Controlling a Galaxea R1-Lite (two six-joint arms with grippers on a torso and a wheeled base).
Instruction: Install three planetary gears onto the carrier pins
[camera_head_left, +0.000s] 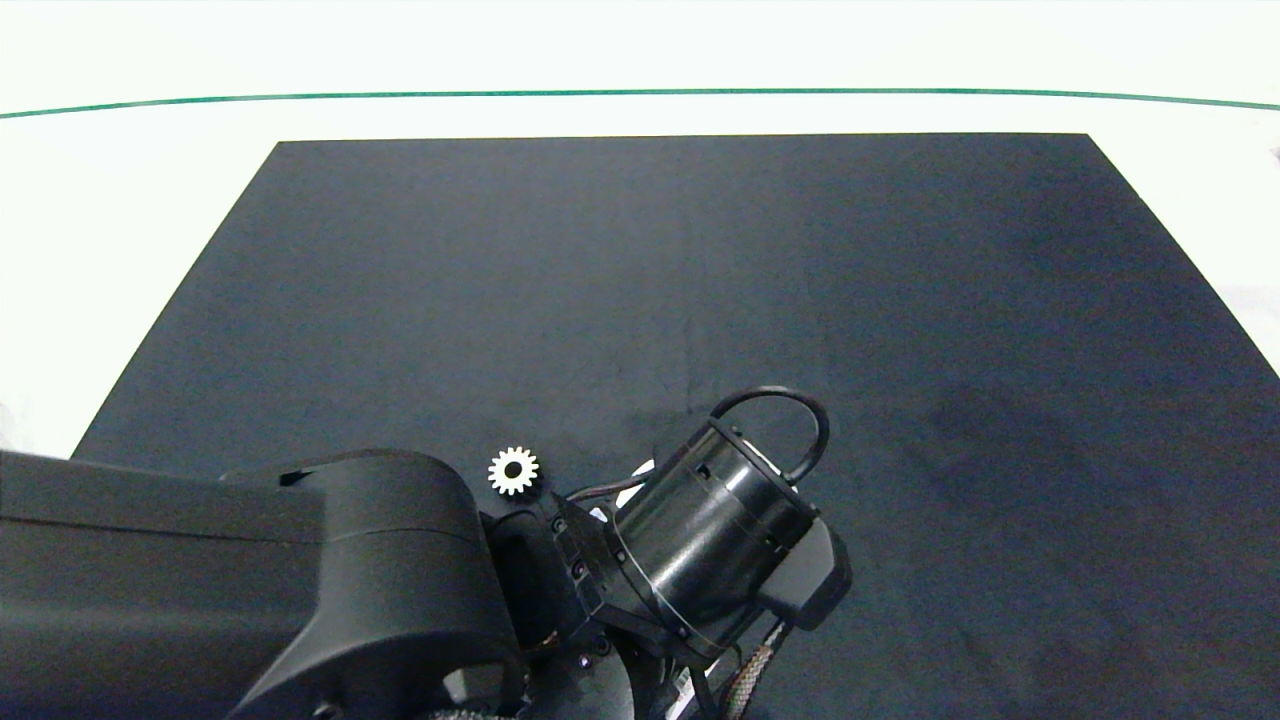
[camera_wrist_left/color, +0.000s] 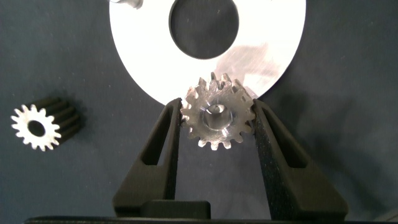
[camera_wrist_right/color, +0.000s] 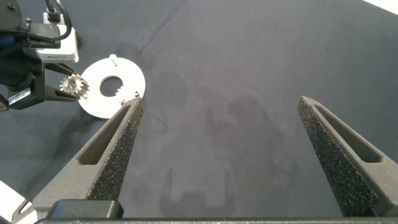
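So the left gripper (camera_wrist_left/color: 217, 121) has its fingers pinched on one of the planetary gears (camera_wrist_left/color: 217, 118), holding it at the rim of the white disc (camera_wrist_left/color: 143, 56), which lies on the dark mat (camera_head_left: 700, 280). A second gear (camera_head_left: 513, 470) lies flat on the mat just beside the left arm. One carrier pin (camera_wrist_right/color: 113, 58) stands at the disc's edge. The right gripper (camera_wrist_right/color: 224, 155) hangs well apart over bare mat, fingers spread wide.
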